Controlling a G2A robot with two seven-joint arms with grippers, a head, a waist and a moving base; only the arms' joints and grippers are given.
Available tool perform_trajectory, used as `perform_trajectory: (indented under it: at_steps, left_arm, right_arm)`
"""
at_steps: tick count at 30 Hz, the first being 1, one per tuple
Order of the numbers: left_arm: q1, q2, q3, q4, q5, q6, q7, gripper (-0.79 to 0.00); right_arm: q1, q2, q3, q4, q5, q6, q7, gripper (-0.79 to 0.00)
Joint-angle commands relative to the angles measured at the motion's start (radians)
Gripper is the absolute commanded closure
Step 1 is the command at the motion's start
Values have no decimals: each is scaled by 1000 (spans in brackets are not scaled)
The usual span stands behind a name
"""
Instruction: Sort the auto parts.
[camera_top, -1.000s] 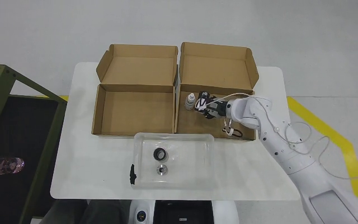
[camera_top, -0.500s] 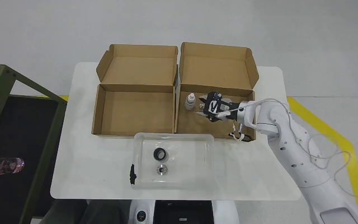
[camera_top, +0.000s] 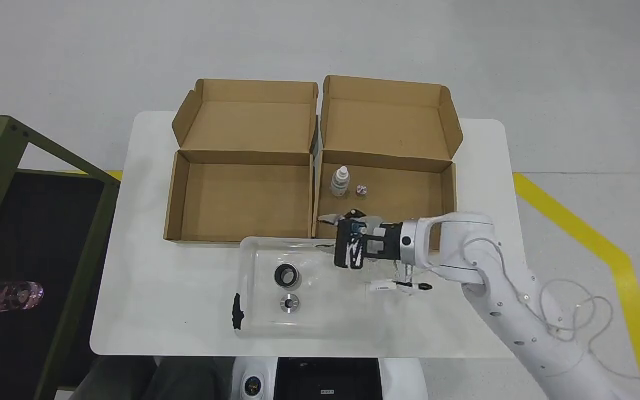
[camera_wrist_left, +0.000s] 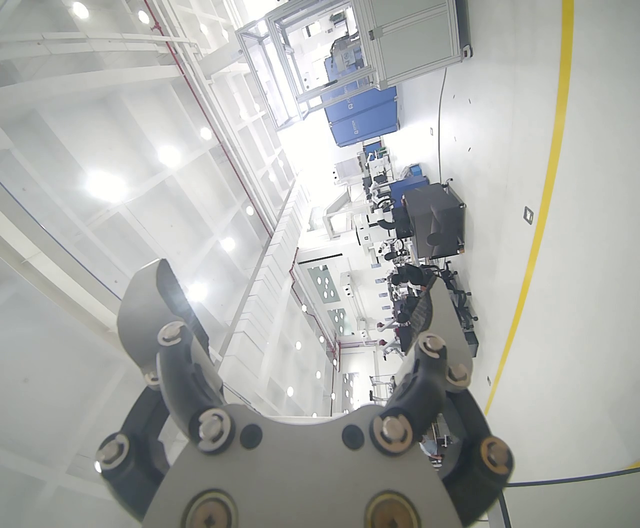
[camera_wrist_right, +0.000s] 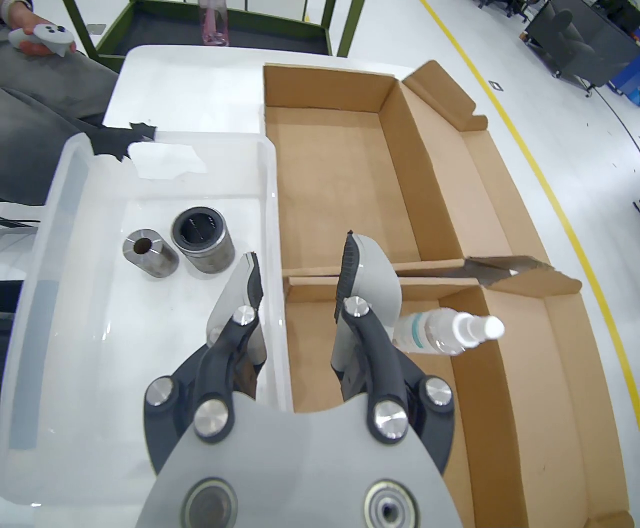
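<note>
The place is a large industrial hall, of the kind used as a factory floor or robotics lab. Past the left tool (camera_wrist_left: 295, 280) rises a high white ceiling (camera_wrist_left: 60, 100) with rows of round lamps (camera_wrist_left: 105, 185). Beyond the tool stand blue machine cabinets (camera_wrist_left: 360, 112), a metal-framed enclosure (camera_wrist_left: 415, 40) and crowded workstations (camera_wrist_left: 430, 230). A yellow line (camera_wrist_left: 545, 210) curves across the pale floor (camera_wrist_left: 590, 300). Under the right tool (camera_wrist_right: 301, 250) is a white desk (camera_wrist_right: 190, 85).

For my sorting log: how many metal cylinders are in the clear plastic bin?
2. The larger cylinder and the smaller cylinder stand beside each other in the clear bin; none seems hidden.
</note>
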Motion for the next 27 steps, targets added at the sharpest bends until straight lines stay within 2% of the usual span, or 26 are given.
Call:
perform_trajectory:
  at_steps: [1,14,27]
  left_arm:
    - [0,0,0,0,0,0,0,-785]
    - [0,0,0,0,0,0,0,-785]
    - [0,0,0,0,0,0,0,-785]
  right_arm:
    - [-2,-4,-29,-9,-19,4,-5,-302]
    - [34,-44,-190,23,-130,51,-29,-329]
    - [62,-77,-284,67,-187,68,-20,-363]
